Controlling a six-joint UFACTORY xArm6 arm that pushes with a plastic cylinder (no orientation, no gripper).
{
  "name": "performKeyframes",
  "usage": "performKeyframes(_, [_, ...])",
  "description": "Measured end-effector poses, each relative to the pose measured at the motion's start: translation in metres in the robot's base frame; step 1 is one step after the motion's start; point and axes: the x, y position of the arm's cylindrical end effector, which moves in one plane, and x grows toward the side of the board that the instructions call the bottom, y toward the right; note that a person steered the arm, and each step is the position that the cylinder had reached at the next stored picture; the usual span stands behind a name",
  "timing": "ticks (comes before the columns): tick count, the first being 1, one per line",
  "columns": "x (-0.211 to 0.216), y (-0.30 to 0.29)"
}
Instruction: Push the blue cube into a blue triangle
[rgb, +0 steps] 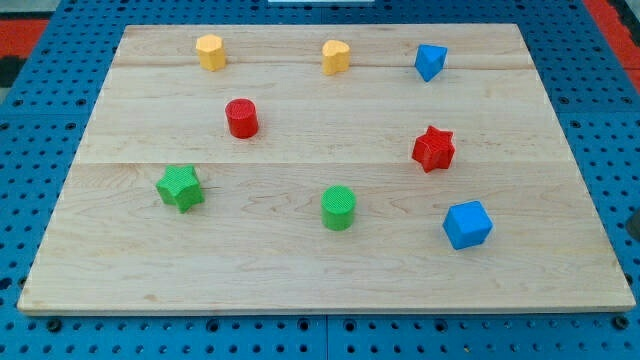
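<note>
my tip: partly seen at the right edge, state unknown | blue cube (468, 224) far from blue triangle (430, 61) | risk: cube clips red star (434, 148) between

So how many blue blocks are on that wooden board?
2. The blue triangle sits near the view's top right; the blue cube sits toward the bottom right. Nothing looks hidden. My tip shows only in part, at the right edge.

place: looked like a robotics lab or test bench | evidence: a pale wooden board (300, 270) lay on a blue perforated pegboard base (40, 110) with regular holes | props: small coloured plastic blocks were spread over the board as test pieces | edge: a red patch (25, 35) showed at the view's top-left corner
</note>
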Motion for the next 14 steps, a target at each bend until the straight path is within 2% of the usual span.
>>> performKeyframes(1, [0.040, -0.043])
performKeyframes(2, [0.029, -0.107])
performKeyframes(3, [-0.003, -0.121])
performKeyframes(4, [-0.009, -0.144])
performKeyframes(5, [0.024, -0.158])
performKeyframes(6, [0.005, -0.190])
performKeyframes(7, [-0.019, -0.185])
performKeyframes(8, [-0.024, -0.138])
performKeyframes(9, [-0.062, -0.135])
performKeyframes(11, [0.001, -0.162])
performKeyframes(12, [-0.051, -0.198])
performKeyframes(14, [-0.065, -0.159])
